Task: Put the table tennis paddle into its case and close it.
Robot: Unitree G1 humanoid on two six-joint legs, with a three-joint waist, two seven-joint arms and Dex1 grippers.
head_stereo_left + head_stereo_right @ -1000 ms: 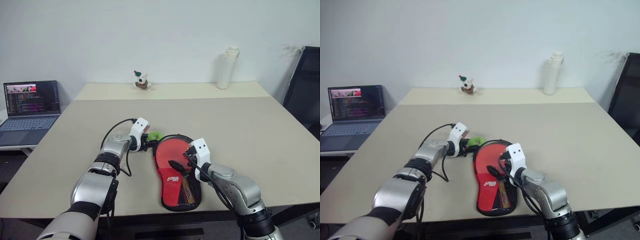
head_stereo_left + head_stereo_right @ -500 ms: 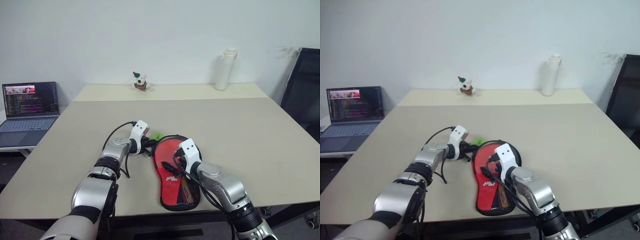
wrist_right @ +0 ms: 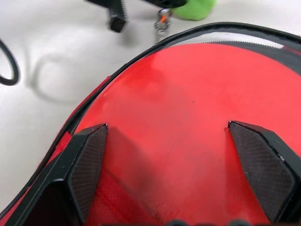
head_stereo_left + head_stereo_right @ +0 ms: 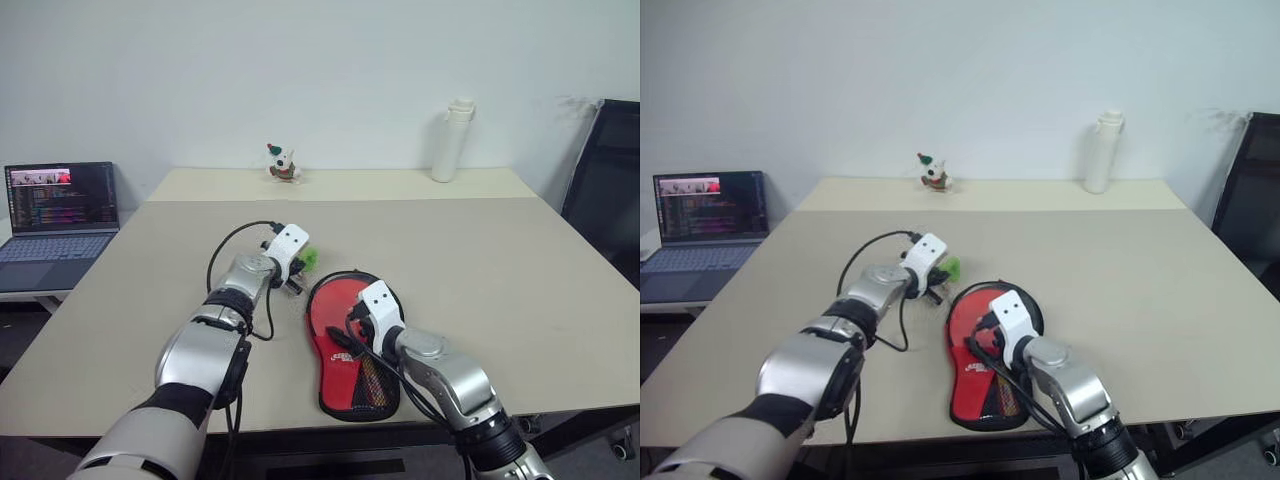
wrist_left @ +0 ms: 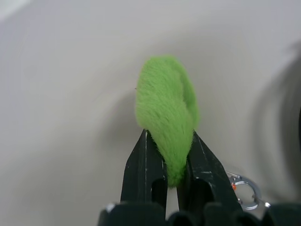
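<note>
Left wrist view: left gripper (image 5: 171, 155) clamped on green fuzzy tuft (image 5: 165, 113), just beside the case's far rim | case (image 4: 350, 345) flat on table (image 4: 500, 260), paddle (image 3: 188, 127) red face showing inside it | right gripper (image 3: 181, 174) spread wide over the case.

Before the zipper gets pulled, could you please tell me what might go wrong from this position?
The left claw pinches only the soft green fuzzy tag, which joins the case by a small metal clip; a pull may slip off the fluff or strain that clip. The right claw stands open over the red paddle face, so the case may slide on the table instead of zipping.
</note>
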